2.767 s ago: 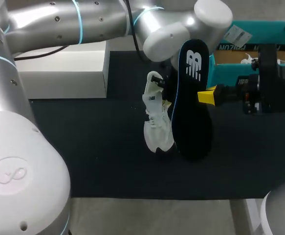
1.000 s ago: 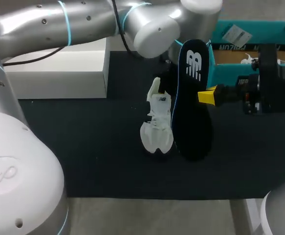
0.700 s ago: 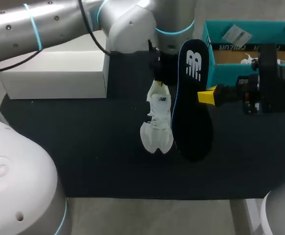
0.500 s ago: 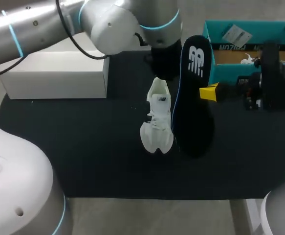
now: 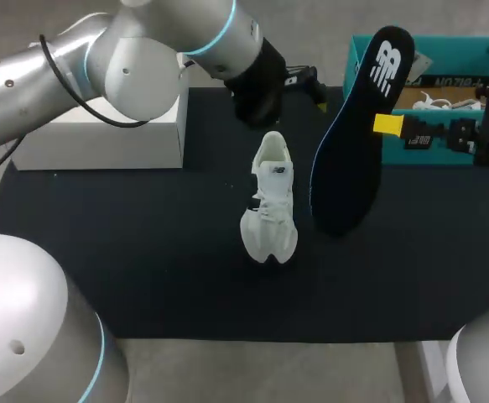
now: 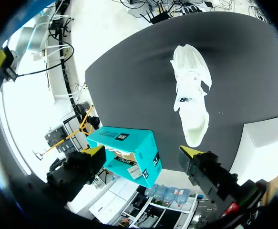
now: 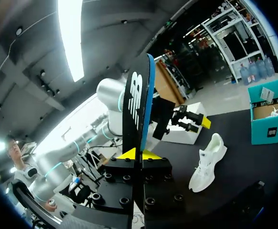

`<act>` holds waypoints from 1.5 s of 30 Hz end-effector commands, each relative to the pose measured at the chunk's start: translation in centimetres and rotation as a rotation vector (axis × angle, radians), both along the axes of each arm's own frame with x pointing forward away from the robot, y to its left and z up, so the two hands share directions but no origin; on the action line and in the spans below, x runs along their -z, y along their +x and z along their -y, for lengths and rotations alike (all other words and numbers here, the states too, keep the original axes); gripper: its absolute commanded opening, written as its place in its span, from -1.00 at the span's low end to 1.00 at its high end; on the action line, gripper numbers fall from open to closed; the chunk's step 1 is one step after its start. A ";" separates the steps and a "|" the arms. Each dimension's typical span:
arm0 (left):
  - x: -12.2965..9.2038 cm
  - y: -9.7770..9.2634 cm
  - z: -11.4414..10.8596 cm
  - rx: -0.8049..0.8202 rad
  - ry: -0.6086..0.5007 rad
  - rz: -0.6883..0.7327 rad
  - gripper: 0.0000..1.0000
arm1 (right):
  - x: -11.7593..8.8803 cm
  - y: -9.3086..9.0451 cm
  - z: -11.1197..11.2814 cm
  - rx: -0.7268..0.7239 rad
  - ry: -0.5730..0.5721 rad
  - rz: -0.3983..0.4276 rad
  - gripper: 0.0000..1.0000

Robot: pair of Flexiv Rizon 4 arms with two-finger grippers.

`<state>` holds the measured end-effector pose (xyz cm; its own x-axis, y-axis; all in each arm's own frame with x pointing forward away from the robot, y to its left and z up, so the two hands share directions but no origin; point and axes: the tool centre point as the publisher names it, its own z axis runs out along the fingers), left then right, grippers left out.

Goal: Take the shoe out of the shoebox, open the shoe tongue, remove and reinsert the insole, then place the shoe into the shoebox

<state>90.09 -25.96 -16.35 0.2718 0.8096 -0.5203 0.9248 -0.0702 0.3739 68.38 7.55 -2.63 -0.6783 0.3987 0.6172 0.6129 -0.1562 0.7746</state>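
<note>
A white shoe (image 5: 271, 206) lies on the black mat (image 5: 143, 243), toe towards me, with nothing touching it. Beyond its heel and higher up, my left gripper (image 5: 309, 86) is open and empty. In the left wrist view its fingers (image 6: 95, 153) stand wide apart, with the shoe (image 6: 191, 95) far ahead of the left gripper (image 6: 141, 152). My right gripper (image 5: 388, 126) is shut on the edge of a dark insole (image 5: 351, 151), held upright and tilted, right of the shoe. In the right wrist view the insole (image 7: 136, 107) rises between the yellow tips of the right gripper (image 7: 134, 153). The teal shoebox (image 5: 445, 52) stands at the back right.
A white box (image 5: 101, 126) sits at the back left of the mat, under my left arm. The teal shoebox (image 6: 129, 152) holds another white shoe (image 5: 445, 102). Bare mat lies in front of and left of the shoe.
My left gripper has opened wide, lifted off the shoe's heel and drawn back. The right gripper has carried the insole to the right and tilted it. The shoe has stayed put.
</note>
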 end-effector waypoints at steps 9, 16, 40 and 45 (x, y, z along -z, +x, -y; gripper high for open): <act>-0.6 -0.2 -1.0 0.078 -0.222 -0.032 1.00 | -0.7 3.2 0.5 0.004 -0.008 -0.031 -1.00; -0.6 -0.2 -1.0 0.078 -0.222 -0.032 1.00 | -0.7 3.2 0.5 0.004 -0.008 -0.031 -1.00; -9.4 0.3 0.5 0.145 -0.647 -0.035 1.00 | 2.7 12.5 5.6 -0.029 0.174 -0.315 -1.00; -10.3 -0.4 0.5 0.165 -0.702 -0.025 1.00 | 2.5 14.7 5.9 -0.091 0.201 -0.348 -1.00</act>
